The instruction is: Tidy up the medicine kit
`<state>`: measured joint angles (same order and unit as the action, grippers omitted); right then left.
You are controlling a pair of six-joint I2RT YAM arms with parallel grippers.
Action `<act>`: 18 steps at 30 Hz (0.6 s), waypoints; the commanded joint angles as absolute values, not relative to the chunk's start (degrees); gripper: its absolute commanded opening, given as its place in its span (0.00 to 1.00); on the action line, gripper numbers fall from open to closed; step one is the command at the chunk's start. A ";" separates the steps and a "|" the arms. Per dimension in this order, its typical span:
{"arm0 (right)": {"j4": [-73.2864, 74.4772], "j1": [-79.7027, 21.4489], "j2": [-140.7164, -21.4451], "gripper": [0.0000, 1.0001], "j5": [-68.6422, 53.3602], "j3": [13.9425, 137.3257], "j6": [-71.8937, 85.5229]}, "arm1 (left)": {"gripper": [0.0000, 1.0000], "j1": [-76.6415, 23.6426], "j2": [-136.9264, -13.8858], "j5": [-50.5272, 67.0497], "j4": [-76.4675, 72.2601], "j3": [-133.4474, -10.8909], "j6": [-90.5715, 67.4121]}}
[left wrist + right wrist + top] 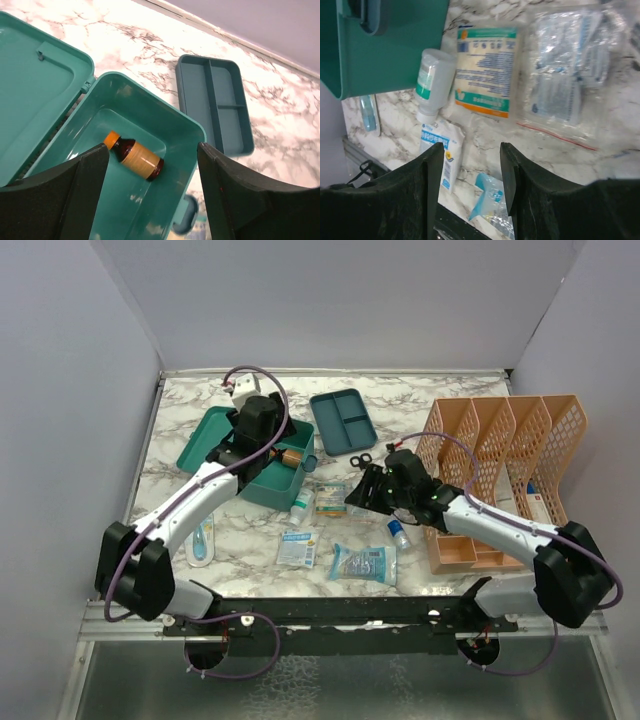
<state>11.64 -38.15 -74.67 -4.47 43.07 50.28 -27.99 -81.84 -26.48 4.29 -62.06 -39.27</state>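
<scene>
The medicine kit [268, 490] stood open at the back left of the desk [250, 535], with its divided tray [343, 420] lying apart beside it. My left claw [152, 150] hung open and empty over the box. A brown bottle [134, 156] lay loose on its side inside, and I judged it could roll. My right claw [471, 147] was also open and empty, above flat packets. The white bottle [434, 80] seemed to touch a sachet [440, 152], so a pinch there might drag both. The packet [485, 70] carried blue and orange print, too blurred to read. I could read nothing on the brown bottle's label either.
</scene>
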 commanded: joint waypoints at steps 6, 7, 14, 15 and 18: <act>-2.73 -43.56 -83.96 0.55 -7.50 46.77 57.83 | 0.91 -27.10 -65.30 -9.98 8.83 -56.73 -22.23; -2.90 -43.63 -85.14 0.55 -7.47 47.62 58.45 | 0.94 -27.13 -63.34 -8.62 8.12 -55.71 -21.33; -5.01 -44.78 -94.24 0.53 -9.93 52.46 62.55 | 0.99 -27.16 -50.27 -4.64 1.65 -46.32 -14.70; -5.01 -45.06 -95.09 0.53 -9.56 52.77 63.21 | 0.99 -27.16 -48.48 -4.39 0.15 -44.63 -13.93; -5.73 -45.63 -97.37 0.52 -8.79 53.52 64.92 | 0.99 -27.16 -43.61 -4.60 -4.60 -40.14 -14.26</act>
